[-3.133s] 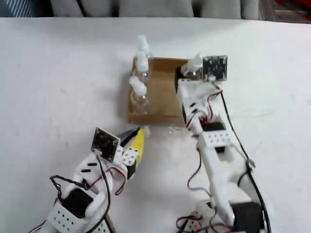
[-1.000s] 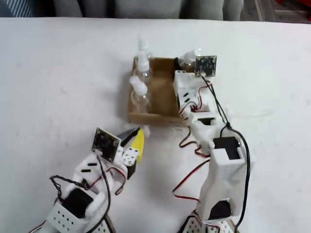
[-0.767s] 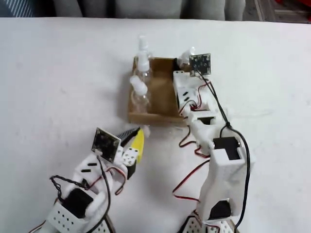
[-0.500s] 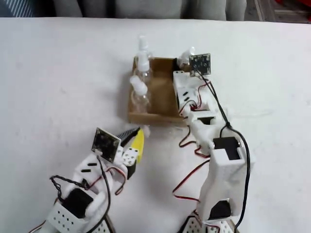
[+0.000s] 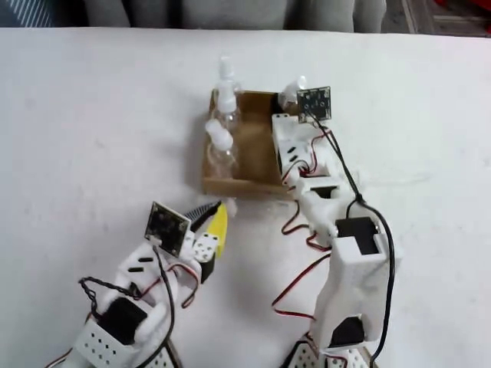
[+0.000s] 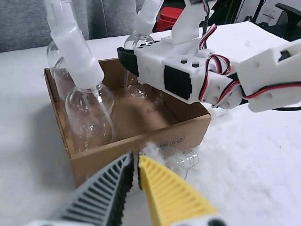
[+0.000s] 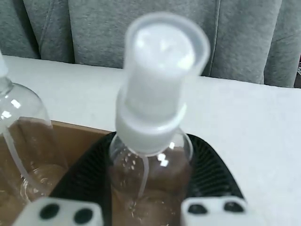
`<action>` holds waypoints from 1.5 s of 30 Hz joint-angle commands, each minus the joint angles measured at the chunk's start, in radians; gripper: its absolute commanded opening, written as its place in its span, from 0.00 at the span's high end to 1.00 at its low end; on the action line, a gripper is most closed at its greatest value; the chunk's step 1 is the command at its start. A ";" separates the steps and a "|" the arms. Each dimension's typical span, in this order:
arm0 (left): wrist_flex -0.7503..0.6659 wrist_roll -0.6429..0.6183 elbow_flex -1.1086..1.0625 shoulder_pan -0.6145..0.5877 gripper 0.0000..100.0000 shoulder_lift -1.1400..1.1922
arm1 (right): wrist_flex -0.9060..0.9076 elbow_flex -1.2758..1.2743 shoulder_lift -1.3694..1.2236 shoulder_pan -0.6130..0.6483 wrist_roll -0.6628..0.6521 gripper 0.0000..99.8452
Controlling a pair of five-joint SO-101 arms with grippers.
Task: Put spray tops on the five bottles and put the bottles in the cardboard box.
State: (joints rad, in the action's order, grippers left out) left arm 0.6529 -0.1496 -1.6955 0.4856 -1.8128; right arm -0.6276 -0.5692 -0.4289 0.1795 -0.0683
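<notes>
The cardboard box (image 5: 253,184) sits mid-table with three spray-topped bottles along one side (image 5: 219,146) (image 5: 224,102) (image 5: 225,71). My right gripper (image 5: 290,101) is at the box's far corner on the other side, shut on a fourth topped bottle (image 7: 150,155) (image 5: 292,90) that stands upright between its black fingers (image 7: 82,176). The left wrist view shows the box (image 6: 141,141), the near bottle (image 6: 89,103) and the held bottle (image 6: 141,47). My left gripper (image 6: 136,162) (image 5: 217,208) is shut on nothing, just in front of the box. A clear bottle without a top (image 6: 184,160) lies by its tips.
The right arm (image 5: 337,230) stretches along the box's side, trailing red and black wires. The left arm (image 5: 138,299) rests near the front edge. White tabletop lies open to either side of the box. Grey fabric hangs behind the table's far edge (image 7: 141,37).
Over three seconds the right arm has stretched farther out, carrying its bottle to the box's far corner. In the last second it has only crept a little. The left arm is still.
</notes>
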 commanded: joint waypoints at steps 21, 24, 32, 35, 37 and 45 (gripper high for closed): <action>0.003 0.011 0.003 -0.010 0.98 -0.007 | 0.013 -0.066 -0.022 0.016 -0.009 0.98; 0.005 0.011 0.003 -0.010 0.98 -0.007 | 0.013 -0.066 -0.022 0.016 -0.011 0.98; 0.005 0.011 0.003 -0.010 0.98 -0.007 | 0.015 -0.064 -0.019 0.016 -0.011 0.98; 0.005 0.011 0.003 -0.010 0.98 -0.007 | 0.015 -0.064 -0.019 0.016 -0.011 0.98; 0.005 0.011 0.003 -0.010 0.98 -0.007 | 0.015 -0.064 -0.019 0.016 -0.009 0.98; 0.005 0.011 0.003 -0.010 0.98 -0.007 | 0.015 -0.069 -0.024 0.021 -0.009 0.90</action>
State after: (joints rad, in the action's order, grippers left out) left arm 0.6529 -0.1496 -1.6955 0.4856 -1.8128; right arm -0.6291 -0.6322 -0.4381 0.1903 -0.0698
